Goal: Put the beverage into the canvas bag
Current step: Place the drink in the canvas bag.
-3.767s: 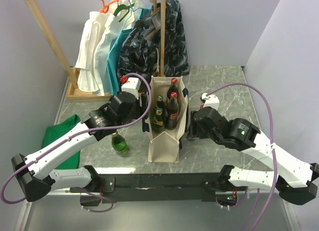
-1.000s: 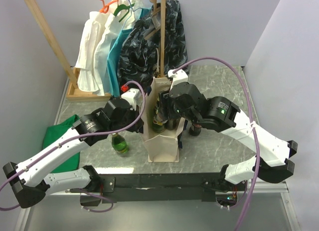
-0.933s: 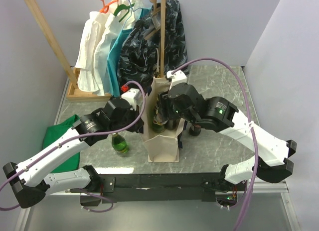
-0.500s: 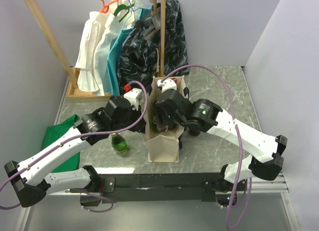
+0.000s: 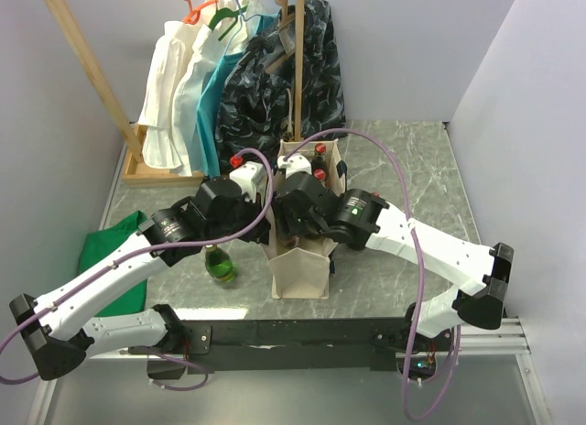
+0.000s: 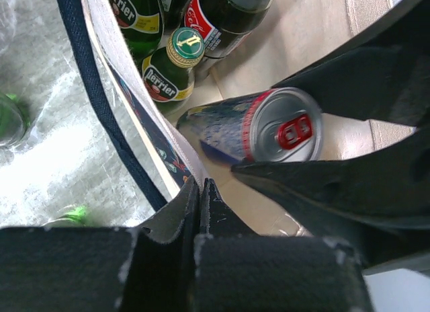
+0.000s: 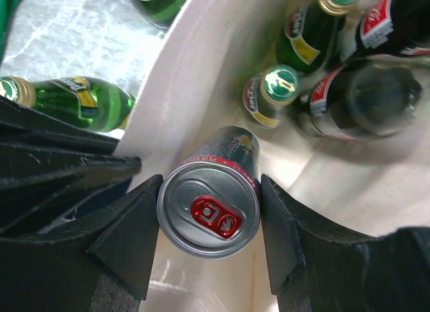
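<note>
– Grey marbled table (image 5: 403, 159), wooden clothes rack (image 5: 82, 59) at 11 o'clock, green cloth (image 5: 110, 251) at the 9 o'clock edge. Where is the canvas bag?

– The canvas bag (image 5: 300, 277) stands upright mid-table, mouth open, with both arms bent over it.

– And the drink?

– It is a dark can (image 7: 208, 208) with a red rim and a red pull-tab. The right gripper (image 7: 209, 221) clamps it by the sides, one finger (image 7: 131, 224) at 9 o'clock of the lid and the other at 3 o'clock. The can is already down inside the bag's mouth, just beside the left wall. I cannot tell whether it touches the bottom.

– What about the left gripper?

– The left gripper (image 6: 199, 194) is pinched closed on the bag's navy-trimmed rim at its left side.

– Anything else in the bag?

– Green Perrier bottles (image 6: 176, 66) and Coca-Cola bottles (image 6: 225, 16) stand in it, at 1 to 2 o'clock from the can in the right wrist view.

– Outside it?

– Two green bottles stand on the table at 9 o'clock of the bag, near but apart from it.
</note>
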`<state>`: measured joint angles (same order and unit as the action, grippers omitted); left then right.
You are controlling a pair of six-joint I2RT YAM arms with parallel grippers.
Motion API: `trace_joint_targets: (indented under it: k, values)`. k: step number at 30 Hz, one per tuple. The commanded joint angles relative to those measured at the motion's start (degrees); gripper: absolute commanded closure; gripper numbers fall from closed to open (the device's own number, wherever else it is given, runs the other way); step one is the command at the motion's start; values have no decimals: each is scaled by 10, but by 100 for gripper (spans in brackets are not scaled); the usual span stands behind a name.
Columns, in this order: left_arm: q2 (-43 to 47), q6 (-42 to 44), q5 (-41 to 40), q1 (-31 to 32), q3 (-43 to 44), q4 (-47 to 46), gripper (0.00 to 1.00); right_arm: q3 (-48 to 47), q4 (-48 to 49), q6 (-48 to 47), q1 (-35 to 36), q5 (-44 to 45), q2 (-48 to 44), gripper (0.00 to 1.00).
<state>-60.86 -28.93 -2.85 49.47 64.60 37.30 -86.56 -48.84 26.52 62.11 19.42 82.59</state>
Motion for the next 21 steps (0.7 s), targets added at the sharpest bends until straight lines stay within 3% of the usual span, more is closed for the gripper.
trace_joint_targets:
  k: [1, 21]
  values:
    - [2, 17, 1, 3, 18, -32, 99, 7, 78, -2, 4, -3, -6, 100]
    - [6, 10, -2, 3, 10, -31, 99, 44, 109, -4, 4, -17, 5, 100]
